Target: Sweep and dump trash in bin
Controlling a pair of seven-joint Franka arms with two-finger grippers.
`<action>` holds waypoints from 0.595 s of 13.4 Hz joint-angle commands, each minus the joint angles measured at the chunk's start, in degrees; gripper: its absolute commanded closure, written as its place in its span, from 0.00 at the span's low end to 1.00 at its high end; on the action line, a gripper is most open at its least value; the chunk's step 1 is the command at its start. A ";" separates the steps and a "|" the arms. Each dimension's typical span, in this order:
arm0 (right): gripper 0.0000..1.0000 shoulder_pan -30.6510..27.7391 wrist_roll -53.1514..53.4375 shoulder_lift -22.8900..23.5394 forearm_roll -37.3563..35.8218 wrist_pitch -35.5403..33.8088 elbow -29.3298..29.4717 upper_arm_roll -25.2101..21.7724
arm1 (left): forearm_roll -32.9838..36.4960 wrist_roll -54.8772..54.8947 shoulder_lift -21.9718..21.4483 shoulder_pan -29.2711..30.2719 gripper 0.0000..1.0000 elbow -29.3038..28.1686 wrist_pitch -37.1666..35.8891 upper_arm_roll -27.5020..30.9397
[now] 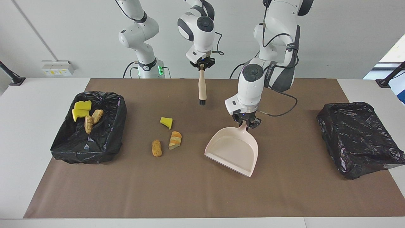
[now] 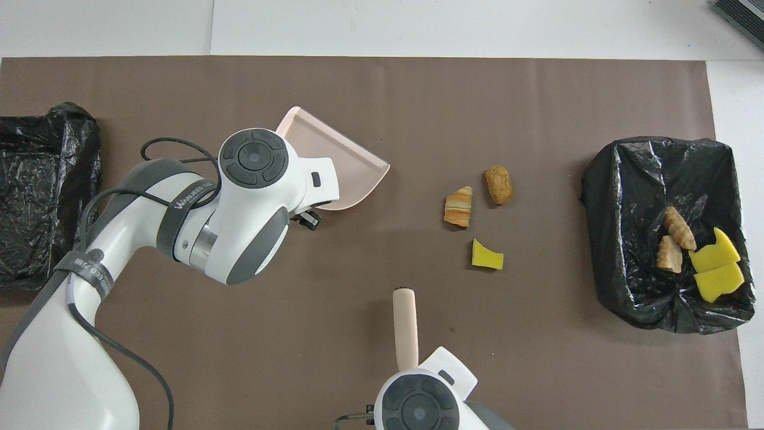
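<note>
Three trash scraps lie on the brown mat: a yellow sponge wedge (image 1: 166, 122) (image 2: 487, 255), an orange-striped croissant piece (image 1: 175, 139) (image 2: 458, 206) and a brown crumbed nugget (image 1: 156, 148) (image 2: 498, 184). Several more scraps (image 1: 84, 113) (image 2: 698, 254) lie in the black-lined bin (image 1: 104, 142) (image 2: 603, 191) at the right arm's end. My left gripper (image 1: 246, 124) is shut on the handle of the beige dustpan (image 1: 232, 150) (image 2: 334, 158), which rests on the mat. My right gripper (image 1: 201, 66) is shut on the beige-handled brush (image 1: 202, 88) (image 2: 405, 325), held upright above the mat.
A second black-lined bin (image 1: 359, 139) (image 2: 42, 197) stands at the left arm's end and holds nothing I can see. The brown mat (image 1: 202, 196) (image 2: 418, 95) covers the white table.
</note>
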 commanded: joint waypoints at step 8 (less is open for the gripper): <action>1.00 -24.67 -29.09 7.34 -32.69 2.55 3.53 0.63 | 1.22 20.18 -0.50 -2.96 1.00 -1.20 -5.15 -0.90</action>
